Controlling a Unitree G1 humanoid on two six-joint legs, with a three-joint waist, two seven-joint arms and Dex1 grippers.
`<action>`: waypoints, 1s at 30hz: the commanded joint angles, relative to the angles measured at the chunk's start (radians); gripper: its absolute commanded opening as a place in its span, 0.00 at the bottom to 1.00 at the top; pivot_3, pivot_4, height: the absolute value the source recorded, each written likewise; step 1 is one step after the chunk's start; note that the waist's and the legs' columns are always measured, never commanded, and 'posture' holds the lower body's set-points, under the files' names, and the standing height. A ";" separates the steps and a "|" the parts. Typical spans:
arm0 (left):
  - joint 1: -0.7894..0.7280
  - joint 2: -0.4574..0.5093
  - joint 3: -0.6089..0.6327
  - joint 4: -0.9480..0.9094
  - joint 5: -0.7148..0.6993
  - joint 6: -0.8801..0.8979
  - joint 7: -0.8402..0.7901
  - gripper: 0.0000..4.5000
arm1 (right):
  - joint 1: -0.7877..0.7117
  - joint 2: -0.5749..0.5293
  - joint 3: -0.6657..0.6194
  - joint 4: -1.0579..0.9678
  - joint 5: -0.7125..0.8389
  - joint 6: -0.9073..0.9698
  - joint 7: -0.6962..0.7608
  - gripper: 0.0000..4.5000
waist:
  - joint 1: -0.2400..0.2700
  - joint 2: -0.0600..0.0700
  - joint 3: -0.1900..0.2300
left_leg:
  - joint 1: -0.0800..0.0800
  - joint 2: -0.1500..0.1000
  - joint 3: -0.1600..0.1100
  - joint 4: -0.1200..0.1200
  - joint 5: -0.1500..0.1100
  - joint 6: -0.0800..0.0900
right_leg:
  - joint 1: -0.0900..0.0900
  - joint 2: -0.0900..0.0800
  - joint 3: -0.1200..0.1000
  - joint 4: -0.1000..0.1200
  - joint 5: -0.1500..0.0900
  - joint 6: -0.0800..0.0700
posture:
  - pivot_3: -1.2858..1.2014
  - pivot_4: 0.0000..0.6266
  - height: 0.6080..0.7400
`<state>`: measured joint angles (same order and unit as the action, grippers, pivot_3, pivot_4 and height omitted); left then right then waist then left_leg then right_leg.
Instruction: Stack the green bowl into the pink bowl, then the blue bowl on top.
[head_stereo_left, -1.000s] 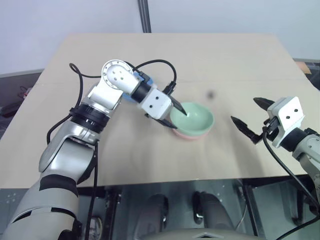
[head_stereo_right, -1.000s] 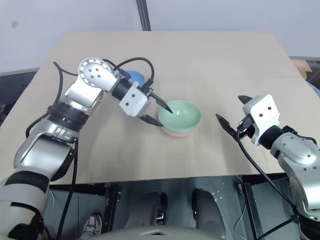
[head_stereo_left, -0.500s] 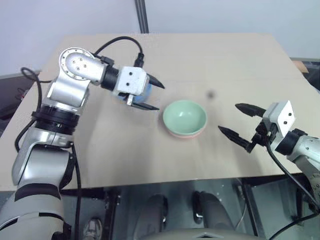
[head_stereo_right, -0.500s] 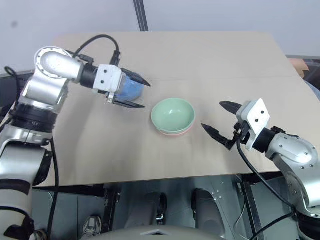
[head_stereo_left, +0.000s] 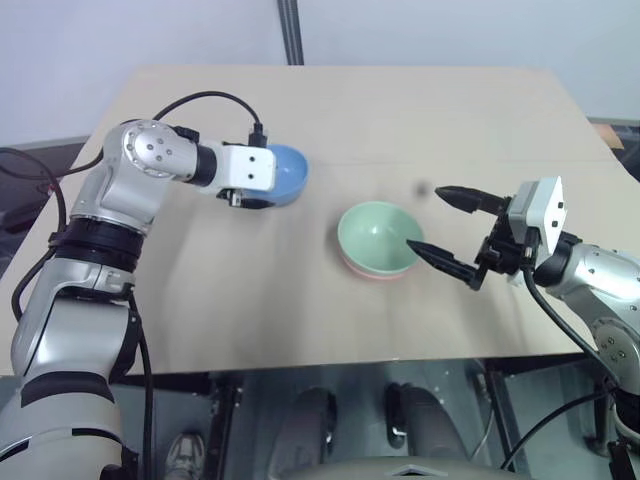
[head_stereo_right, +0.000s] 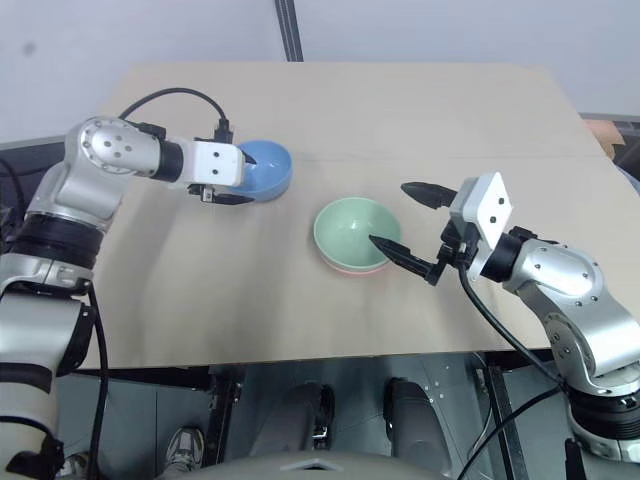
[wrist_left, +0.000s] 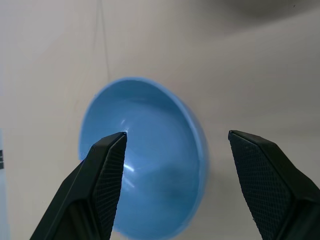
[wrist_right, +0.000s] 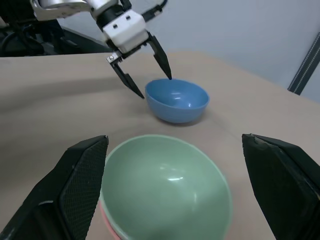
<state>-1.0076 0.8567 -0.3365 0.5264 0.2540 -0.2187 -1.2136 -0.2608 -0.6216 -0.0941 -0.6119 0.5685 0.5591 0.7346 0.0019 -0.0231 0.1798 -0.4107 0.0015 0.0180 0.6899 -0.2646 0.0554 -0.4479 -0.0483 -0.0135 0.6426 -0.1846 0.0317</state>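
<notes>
Table (head_stereo_left: 300, 310): pink bowl (head_stereo_left: 372, 272) mostly hidden

Three bowls stand on one counter (head_stereo_right: 420, 120). One is the blue bowl (head_stereo_right: 268, 170), alone at about ten o'clock from the middle of the counter. One is the green bowl (head_stereo_right: 352, 230), near the middle. One is the pink bowl (head_stereo_right: 345, 268), of which just a thin rim shows under the green one; the two make a single stack of two.

Two grippers are over the counter, each with two black fingers, four fingers in all: the left gripper (head_stereo_right: 244, 178) at nine o'clock from the blue bowl, and the right gripper (head_stereo_right: 405, 220) at three o'clock from the stack.

One dark pole (head_stereo_right: 288, 30) rises beyond the counter's far edge, at twelve o'clock.
</notes>
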 joint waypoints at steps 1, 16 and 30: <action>-0.008 -0.007 -0.014 0.018 0.055 0.003 0.028 0.77 | -0.016 -0.001 -0.005 -0.012 -0.006 -0.033 -0.009 1.00 | 0.000 0.000 0.000 | 0.000 0.000 0.000 0.000 0.000 0.000 | 0.000 0.000 0.000 0.000 0.000 0.000 | 0.52 0.24 1.00; -0.005 -0.056 0.021 -0.040 -0.008 0.035 -0.055 0.01 | 0.012 -0.012 -0.017 -0.009 -0.034 -0.050 -0.034 1.00 | 0.000 0.000 0.000 | 0.000 0.000 -0.001 0.000 0.000 0.000 | 0.000 0.000 0.000 0.000 0.000 0.000 | 0.52 0.24 1.00; 0.050 -0.094 0.074 -0.491 -0.507 0.157 -0.392 0.01 | 0.046 -0.017 -0.058 -0.017 -0.064 -0.066 -0.079 1.00 | 0.002 0.000 0.000 | 0.002 0.000 0.001 0.001 0.000 0.000 | 0.000 0.001 0.002 0.002 0.000 0.000 | 0.52 0.24 1.00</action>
<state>-0.9490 0.7487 -0.2598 0.0778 -0.2233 -0.0652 -1.5809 -0.2168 -0.6261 -0.1177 -0.5966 0.5089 0.5156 0.6669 0.0038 -0.0231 0.1796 -0.4083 0.0017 0.0194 0.6906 -0.2646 0.0553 -0.4474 -0.0477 -0.0115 0.6451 -0.1845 0.0316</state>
